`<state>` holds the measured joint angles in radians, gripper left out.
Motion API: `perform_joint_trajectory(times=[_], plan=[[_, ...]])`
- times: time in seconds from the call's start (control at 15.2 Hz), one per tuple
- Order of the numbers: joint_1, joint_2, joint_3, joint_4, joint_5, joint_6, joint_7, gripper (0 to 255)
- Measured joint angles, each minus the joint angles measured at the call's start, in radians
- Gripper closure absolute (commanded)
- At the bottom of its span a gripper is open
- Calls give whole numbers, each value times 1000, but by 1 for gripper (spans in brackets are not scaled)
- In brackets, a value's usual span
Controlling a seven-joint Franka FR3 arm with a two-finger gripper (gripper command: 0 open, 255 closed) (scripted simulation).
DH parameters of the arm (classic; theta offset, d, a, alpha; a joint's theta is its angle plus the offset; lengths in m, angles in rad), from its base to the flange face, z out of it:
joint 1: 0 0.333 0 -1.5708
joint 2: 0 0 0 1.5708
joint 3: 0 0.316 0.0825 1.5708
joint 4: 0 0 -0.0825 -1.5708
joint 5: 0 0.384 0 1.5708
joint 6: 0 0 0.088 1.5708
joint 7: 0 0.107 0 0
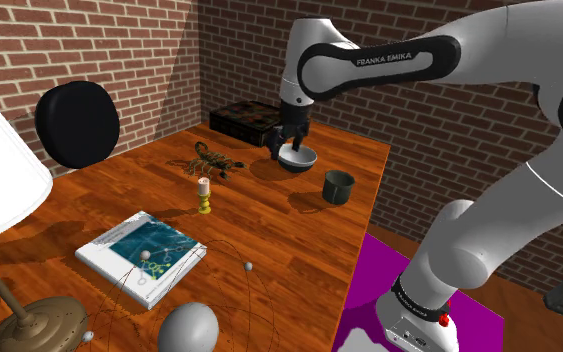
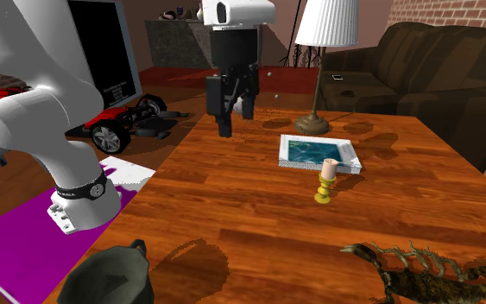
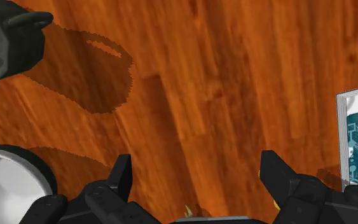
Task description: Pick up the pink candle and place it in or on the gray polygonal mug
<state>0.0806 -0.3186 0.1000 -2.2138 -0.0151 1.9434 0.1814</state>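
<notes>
Gripper (image 1: 291, 138) was pictured spread open and empty above the table (image 1: 299, 250), with the candle (image 1: 204, 190) standing at its eight o'clock in the shoulder view. The slim candle could be toppled by an off-centre descent.

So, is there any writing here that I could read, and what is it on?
"FRANKA EMIKA": on the white arm, along its dark band.
Pale marks on the book cover: too small to read.
Pale lines on the dark screen: too small to read.
</notes>
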Motion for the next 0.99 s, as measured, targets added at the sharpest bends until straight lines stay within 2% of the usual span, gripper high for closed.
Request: perform_joint_trajectory(times=[0.53, 0.99], plan=[[37, 275, 69, 179, -16, 78, 115, 0], [82, 545, 100, 414, -60, 95, 203, 0]])
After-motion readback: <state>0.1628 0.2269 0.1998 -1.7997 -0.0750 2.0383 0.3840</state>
